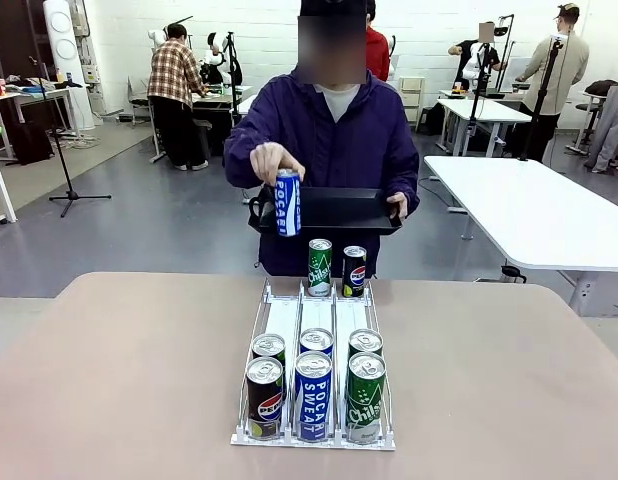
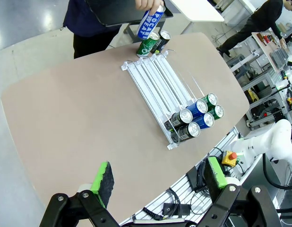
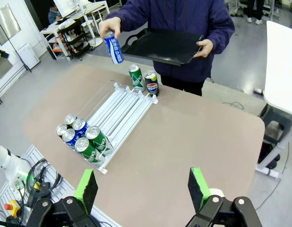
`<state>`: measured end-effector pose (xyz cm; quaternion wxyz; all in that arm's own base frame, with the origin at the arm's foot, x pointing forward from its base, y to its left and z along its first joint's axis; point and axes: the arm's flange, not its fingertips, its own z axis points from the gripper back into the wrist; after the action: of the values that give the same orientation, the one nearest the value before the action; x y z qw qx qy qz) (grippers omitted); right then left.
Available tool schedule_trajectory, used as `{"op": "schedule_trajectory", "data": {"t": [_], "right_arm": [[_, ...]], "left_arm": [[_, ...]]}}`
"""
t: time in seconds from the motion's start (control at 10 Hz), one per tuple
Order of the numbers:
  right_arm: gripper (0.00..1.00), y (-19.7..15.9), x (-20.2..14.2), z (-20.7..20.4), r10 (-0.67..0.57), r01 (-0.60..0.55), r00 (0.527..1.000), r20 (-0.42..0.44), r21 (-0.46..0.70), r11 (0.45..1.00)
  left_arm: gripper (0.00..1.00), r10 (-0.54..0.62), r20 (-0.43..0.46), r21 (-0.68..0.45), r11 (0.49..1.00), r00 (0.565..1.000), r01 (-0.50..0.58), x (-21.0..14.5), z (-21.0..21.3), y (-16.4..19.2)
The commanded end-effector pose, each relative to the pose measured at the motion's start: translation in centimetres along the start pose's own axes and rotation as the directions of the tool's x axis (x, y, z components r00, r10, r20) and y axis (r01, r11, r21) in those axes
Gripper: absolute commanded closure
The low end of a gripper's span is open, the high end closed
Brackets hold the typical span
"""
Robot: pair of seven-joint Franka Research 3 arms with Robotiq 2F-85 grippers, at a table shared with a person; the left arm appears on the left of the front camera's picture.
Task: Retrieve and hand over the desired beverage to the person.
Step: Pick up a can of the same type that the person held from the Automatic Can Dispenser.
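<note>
While the left hand and right hand hang empty, fingers spread, the 6 upright cans in the rack stand ahead between them, neither hand clearly nearer.

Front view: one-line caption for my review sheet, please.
Person with a black tray holds a blue Pocari Sweat can near the far end of the tabletop can rack.

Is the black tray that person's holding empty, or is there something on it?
Empty. In the right wrist view the black tray is bare inside; the blue Pocari Sweat can is in the person's hand beside it.
</note>
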<state>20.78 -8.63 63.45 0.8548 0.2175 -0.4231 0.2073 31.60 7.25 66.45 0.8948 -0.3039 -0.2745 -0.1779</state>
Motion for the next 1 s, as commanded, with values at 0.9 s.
{"op": "schedule_trajectory", "data": {"t": [0.9], "right_arm": [[0.00, 0.07, 0.02, -0.11, 0.007, -0.007, 1.000, -0.004, 0.004, 1.000]], "left_arm": [[0.00, 0.001, 0.014, 0.002, 1.000, 1.000, -0.001, 0.07, 0.10, 0.05]]}}
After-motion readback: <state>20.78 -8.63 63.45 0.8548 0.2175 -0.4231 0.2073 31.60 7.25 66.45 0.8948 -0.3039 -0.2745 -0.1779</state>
